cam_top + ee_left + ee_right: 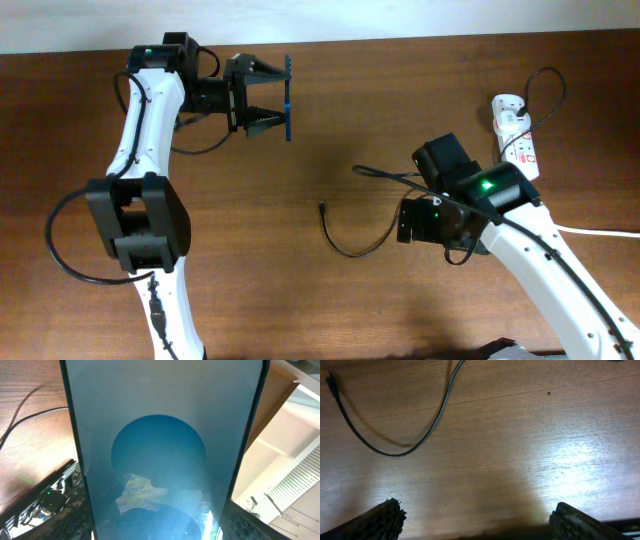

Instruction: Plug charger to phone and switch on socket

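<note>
Scene: two white and black robot arms are working over a brown wooden counter.

Left claw: sitting in the upper left of the overhead frame, it is gripping the phone between its two black fingers.

Phone: it is showing edge-on from above, as a thin blue vertical strip at the claw's tips. In the left wrist view its screen is filling most of the frame, glowing blue with a darker oval in the middle.

Right claw: it is gaping wide and holding nothing. Its two dark fingertips are showing in the bottom corners of the right wrist view, with bare wood between them.

Charger: the thin black cable is lying on the counter in a loose curve near the centre of the overhead frame. Its small plug is resting free at the loop's left end, well apart from the phone. In the right wrist view the plug is sitting at the upper left edge.

Socket: the white strip is lying at the upper right of the overhead frame, beside the right arm.
</note>
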Tool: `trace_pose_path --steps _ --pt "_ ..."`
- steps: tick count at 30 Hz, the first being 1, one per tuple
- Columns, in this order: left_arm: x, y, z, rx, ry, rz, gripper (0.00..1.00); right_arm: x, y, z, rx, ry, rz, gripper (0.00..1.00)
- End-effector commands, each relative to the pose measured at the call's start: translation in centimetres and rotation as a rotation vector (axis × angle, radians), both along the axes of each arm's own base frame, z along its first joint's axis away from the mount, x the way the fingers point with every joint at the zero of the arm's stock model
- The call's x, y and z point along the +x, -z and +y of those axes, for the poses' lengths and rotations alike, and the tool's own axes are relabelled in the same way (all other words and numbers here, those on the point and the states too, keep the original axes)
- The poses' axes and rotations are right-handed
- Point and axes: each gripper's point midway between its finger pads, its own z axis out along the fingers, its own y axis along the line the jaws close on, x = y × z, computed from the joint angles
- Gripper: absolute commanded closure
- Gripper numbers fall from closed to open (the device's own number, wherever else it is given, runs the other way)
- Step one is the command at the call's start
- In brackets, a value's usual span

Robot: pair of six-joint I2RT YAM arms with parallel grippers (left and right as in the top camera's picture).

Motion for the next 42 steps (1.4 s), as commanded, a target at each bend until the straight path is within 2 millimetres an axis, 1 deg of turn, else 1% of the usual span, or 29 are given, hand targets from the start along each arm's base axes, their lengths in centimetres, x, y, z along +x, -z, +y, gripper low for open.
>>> trace_pose_path --steps 1,12,42 --pt "0.2 -1.93 0.31 -0.064 -0.007 -0.026 0.25 0.54 -0.51 0.83 0.036 0.003 -0.019 0.02" --pt "0.2 -1.93 0.31 -0.064 -0.007 -0.026 0.25 0.95 -0.6 1.05 0.047 0.002 -0.036 0.01" --pt "0.2 -1.93 0.31 -0.064 -0.007 -0.026 0.24 0.95 -0.59 1.05 0.046 0.002 -0.036 0.02"
